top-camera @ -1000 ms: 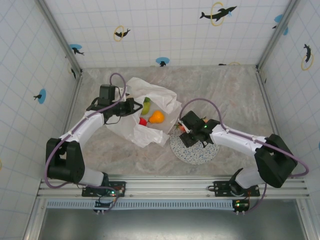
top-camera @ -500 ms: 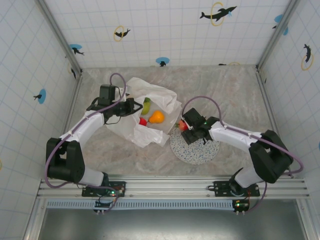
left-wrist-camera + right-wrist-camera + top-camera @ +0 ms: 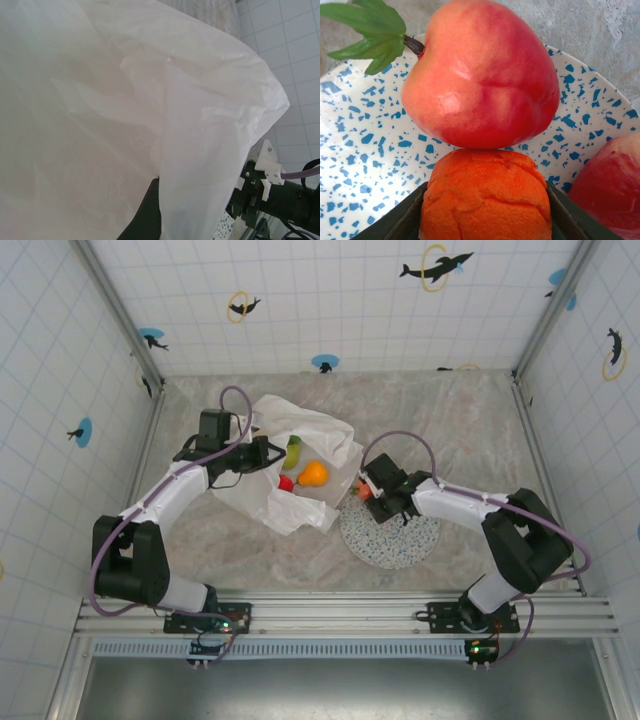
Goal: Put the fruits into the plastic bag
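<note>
A grey marbled table (image 3: 470, 430) carries everything. A big white bag (image 3: 300, 425) of thin, crinkled, slightly see-through plastic lies left of the table's middle, toward the far edge, its mouth spread open. The left gripper (image 3: 268, 454) sits at the bag's left side with its jaws together, pinching the plastic. In the left wrist view, folds of plastic drape over one dark finger (image 3: 150, 215).

A round white plate (image 3: 400, 545) flecked with blue lies just right of the bag, near the table's middle and a little toward the near edge. The right gripper (image 3: 370, 490) reaches over the plate's far left rim.

Three glossy fruits lie in the bag's open mouth:
- a yellow-orange fruit (image 3: 314, 474)
- a green pear (image 3: 292, 452) just beyond it
- a small red piece (image 3: 285, 482) to its left

Three more fruits show on the plate in the right wrist view:
- A rosy peach (image 3: 480, 75) with a dark stem and green leaf (image 3: 370, 30).
- A dimpled orange (image 3: 487, 195) that touches the peach. The right gripper's two fingers press on either side of it.
- A red fruit (image 3: 605, 185) at the right edge of that view, cut off by it.
</note>
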